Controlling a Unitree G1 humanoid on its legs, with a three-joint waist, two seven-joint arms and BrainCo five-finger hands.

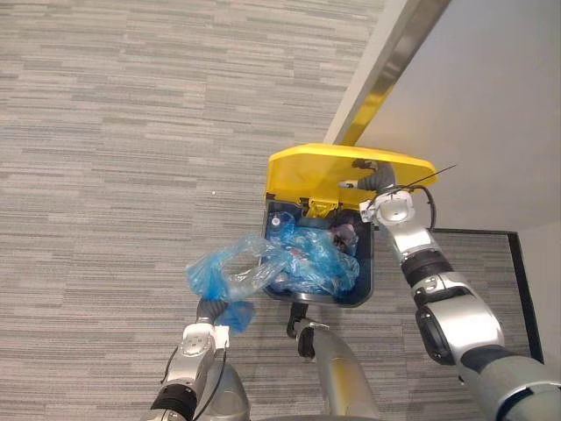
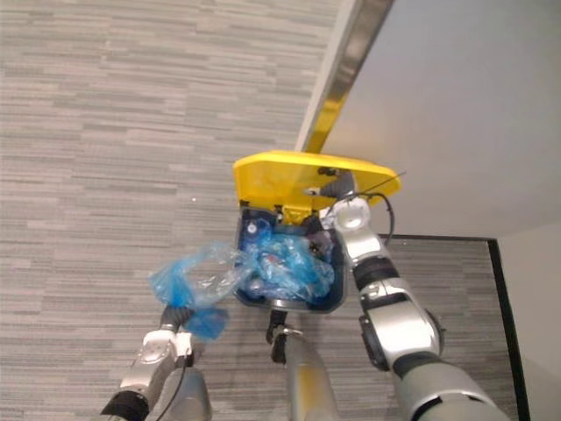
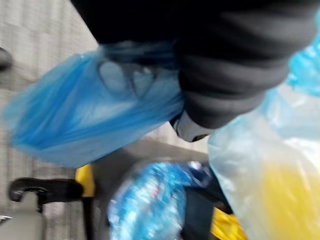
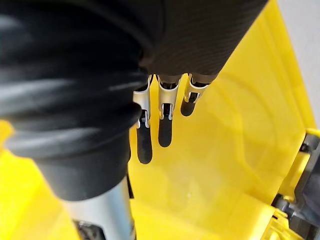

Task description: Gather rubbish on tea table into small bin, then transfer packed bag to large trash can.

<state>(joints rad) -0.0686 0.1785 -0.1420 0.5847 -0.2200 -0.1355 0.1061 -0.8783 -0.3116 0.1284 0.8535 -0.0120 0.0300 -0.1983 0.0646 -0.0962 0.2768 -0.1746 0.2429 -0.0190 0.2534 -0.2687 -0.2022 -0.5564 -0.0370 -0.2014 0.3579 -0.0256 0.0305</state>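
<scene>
The large trash can (image 1: 365,267) stands on the carpet with its yellow lid (image 1: 324,167) raised. My right hand (image 1: 375,179) rests straight fingers (image 4: 165,131) flat against the lid's underside (image 4: 230,150). A crumpled blue rubbish bag (image 1: 263,267) lies over the can's near left rim, partly inside and partly hanging out. My left hand (image 1: 211,310) is at the bag's outer end, below and left of the can, closed round the gathered plastic (image 3: 90,115). A short tail of bag sticks out beside the hand.
Other rubbish, including clear bottles (image 1: 282,221), sits inside the can. A white wall (image 1: 473,88) with a metal skirting strip (image 1: 386,61) rises right behind the lid. Grey striped carpet (image 1: 131,132) spreads to the left.
</scene>
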